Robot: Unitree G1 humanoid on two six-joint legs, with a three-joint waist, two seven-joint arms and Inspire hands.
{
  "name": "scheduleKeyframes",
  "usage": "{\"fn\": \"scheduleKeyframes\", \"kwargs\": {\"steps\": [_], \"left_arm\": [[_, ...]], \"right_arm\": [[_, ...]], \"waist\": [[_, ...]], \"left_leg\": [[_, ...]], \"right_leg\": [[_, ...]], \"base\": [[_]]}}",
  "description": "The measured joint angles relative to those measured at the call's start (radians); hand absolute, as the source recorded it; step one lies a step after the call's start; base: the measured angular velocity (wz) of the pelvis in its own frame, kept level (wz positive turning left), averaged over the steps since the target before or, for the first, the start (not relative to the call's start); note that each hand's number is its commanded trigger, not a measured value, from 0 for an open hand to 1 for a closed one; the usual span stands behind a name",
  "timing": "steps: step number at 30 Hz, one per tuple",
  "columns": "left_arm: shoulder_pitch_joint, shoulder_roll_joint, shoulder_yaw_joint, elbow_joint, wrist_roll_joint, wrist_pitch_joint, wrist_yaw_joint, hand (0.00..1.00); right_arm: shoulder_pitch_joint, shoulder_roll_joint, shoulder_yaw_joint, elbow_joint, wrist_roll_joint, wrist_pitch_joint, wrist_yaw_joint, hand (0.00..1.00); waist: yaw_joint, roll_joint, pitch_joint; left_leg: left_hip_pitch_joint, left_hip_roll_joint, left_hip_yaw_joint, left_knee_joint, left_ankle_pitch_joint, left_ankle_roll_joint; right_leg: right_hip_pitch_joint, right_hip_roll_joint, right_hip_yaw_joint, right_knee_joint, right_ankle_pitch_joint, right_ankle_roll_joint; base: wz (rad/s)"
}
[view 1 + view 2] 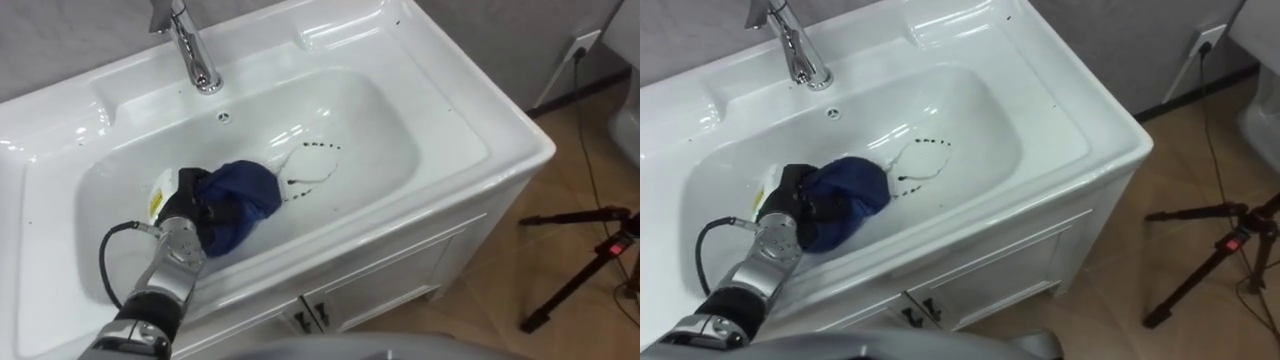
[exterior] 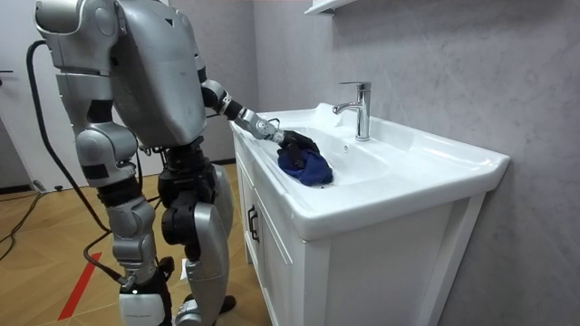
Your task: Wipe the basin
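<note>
blue cloth point(image 1: 245, 192) bunched in the white basin point(image 1: 450, 120), left hand point(image 1: 192, 207) fingers curled round it.

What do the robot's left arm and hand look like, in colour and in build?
The left hand is black. The forearm behind it is silver-grey metal in jointed segments, darker toward the elbow. A black cable makes a loop beside the wrist.
</note>
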Motion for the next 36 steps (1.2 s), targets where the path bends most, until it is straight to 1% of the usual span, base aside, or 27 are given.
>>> {"fn": "scheduleKeyframes", "kwargs": {"steps": [2,4,6,7,9,11,15,17,18,19,20,22,25,26,28,30,33,36], "left_arm": [[-0.006,-0.003,-0.006,-0.005,-0.007,0.0,-0.015,1.0],[-0.018,-0.008,-0.033,-0.008,-0.008,0.0,-0.022,1.0],[-0.027,-0.012,-0.05,-0.008,-0.008,0.0,-0.023,1.0],[-0.029,-0.014,-0.052,-0.007,-0.008,0.0,-0.025,1.0],[-0.035,-0.017,-0.058,-0.003,-0.008,0.0,-0.026,1.0],[-0.042,-0.016,-0.071,0.0,-0.008,0.0,-0.026,1.0],[-0.052,-0.011,-0.074,0.002,-0.028,0.001,-0.026,1.0],[-0.059,-0.013,-0.074,0.011,-0.041,0.003,-0.026,1.0],[-0.065,-0.012,-0.076,0.01,-0.065,0.012,-0.026,1.0],[-0.07,-0.012,-0.078,0.001,-0.092,0.033,-0.026,1.0],[-0.075,-0.013,-0.081,0.0,-0.101,0.044,-0.026,1.0],[-0.101,-0.013,-0.111,0.002,-0.104,0.083,-0.026,1.0],[-0.125,-0.022,-0.143,0.002,-0.104,0.093,-0.034,1.0],[-0.139,-0.031,-0.158,0.001,-0.104,0.099,-0.039,1.0],[-0.159,-0.051,-0.158,0.0,-0.108,0.106,-0.044,1.0],[-0.174,-0.059,-0.166,-0.001,-0.138,0.111,-0.051,1.0],[-0.182,-0.059,-0.2,-0.015,-0.172,0.113,-0.052,1.0],[-0.191,-0.059,-0.21,-0.017,-0.203,0.123,-0.052,1.0]], "right_arm": [[-0.004,0.003,0.007,0.0,0.001,0.0,-0.001,0.0],[0.004,0.006,0.008,-0.011,0.005,0.0,-0.002,0.0],[0.008,0.006,0.011,-0.016,0.005,-0.001,-0.001,0.0],[0.007,0.006,0.012,-0.016,0.005,-0.001,-0.001,0.0],[0.007,0.006,0.012,-0.016,0.005,-0.001,0.001,0.0],[0.009,0.007,0.012,-0.016,0.004,-0.001,0.002,0.0],[0.011,0.007,0.008,-0.016,-0.003,0.001,0.005,0.0],[0.012,0.007,0.008,-0.013,-0.006,0.01,0.009,0.0],[0.011,0.006,0.008,-0.017,-0.007,0.02,0.013,0.0],[0.012,0.005,0.007,-0.031,-0.007,0.023,0.013,0.0],[0.014,0.005,0.007,-0.037,-0.007,0.024,0.013,0.0],[0.011,0.004,0.007,-0.041,-0.009,0.038,0.024,0.0],[0.011,0.002,0.008,-0.042,-0.006,0.045,0.036,0.0],[0.011,0.001,0.008,-0.041,-0.006,0.047,0.043,0.0],[0.009,-0.001,0.013,-0.041,-0.006,0.057,0.053,0.0],[0.014,-0.001,0.016,-0.037,0.001,0.057,0.057,0.0],[0.012,-0.006,0.016,-0.03,0.024,0.057,0.055,0.0],[0.008,-0.011,0.03,-0.035,0.039,0.056,0.04,0.0]], "waist": [[-0.008,-0.004,0.0027],[-0.012,-0.004,0.0055],[-0.02,-0.002,0.0082],[-0.03,0.001,0.0098],[-0.036,0.003,0.0114],[-0.039,0.004,0.0117],[-0.059,0.008,0.0126],[-0.067,0.008,0.0124],[-0.079,0.011,0.0115],[-0.092,0.016,0.0126],[-0.099,0.019,0.0129],[-0.126,0.029,0.0125],[-0.15,0.038,0.0133],[-0.155,0.039,0.0132],[-0.17,0.039,0.0132],[-0.173,0.039,0.0132],[-0.181,0.039,0.0133],[-0.199,0.04,0.0136]], "left_leg": [[0.0,0.0,0.0,0.0,0.0,0.0],[-0.002,0.0,0.0,0.0,0.0,0.0],[-0.003,0.0,0.001,0.0,0.0,0.0],[-0.004,-0.001,0.002,0.0,0.0,0.0],[-0.004,0.0,0.009,0.0,0.0,0.0],[-0.005,0.0,0.011,0.0,0.0,0.0],[-0.019,-0.001,0.006,0.001,0.0,0.0],[-0.022,-0.001,0.006,0.007,0.0,0.0],[-0.023,-0.001,0.006,0.009,0.0,0.0],[-0.025,-0.001,0.007,0.008,0.0,0.0],[-0.025,-0.001,0.007,0.008,0.0,0.0],[-0.026,-0.001,0.008,0.008,0.0,0.0],[-0.03,-0.001,0.009,0.008,0.0,0.0],[-0.031,-0.001,0.009,0.008,0.0,0.0],[-0.034,-0.001,0.013,0.011,0.0,0.0],[-0.04,0.0,0.013,0.017,0.0,0.0],[-0.041,0.0,0.012,0.017,0.0,0.0],[-0.041,0.0,0.011,0.022,0.0,0.0]], "right_leg": [[0.0,0.0,0.001,-0.001,0.0,0.0],[-0.001,0.0,0.001,-0.002,0.0,0.0],[-0.002,0.0,0.003,-0.002,0.0,0.0],[-0.004,0.0,0.004,-0.002,0.0,0.0],[-0.006,0.0,0.006,-0.002,0.0,0.0],[-0.008,0.0,0.007,-0.003,0.0,0.0],[-0.025,0.0,0.005,0.003,0.0,0.0],[-0.028,0.0,0.006,0.012,0.0,0.0],[-0.031,-0.001,0.006,0.014,-0.001,-0.001],[-0.034,-0.001,0.006,0.014,-0.001,-0.001],[-0.035,-0.001,0.006,0.013,-0.001,-0.001],[-0.037,-0.001,0.008,0.016,-0.001,-0.001],[-0.044,-0.001,0.01,0.02,-0.001,-0.001],[-0.049,-0.001,0.011,0.026,-0.002,-0.001],[-0.059,-0.001,0.017,0.042,-0.008,-0.002],[-0.064,-0.001,0.018,0.047,-0.009,-0.003],[-0.064,-0.002,0.017,0.047,-0.009,-0.003],[-0.059,-0.002,0.018,0.047,-0.009,-0.003]], "base": [[0.0],[0.0],[0.0],[0.0],[-0.04],[0.0],[0.02],[0.0],[0.0],[0.0],[0.0],[0.0],[0.0],[-0.04],[-0.05],[0.0],[0.0],[0.01]]}}
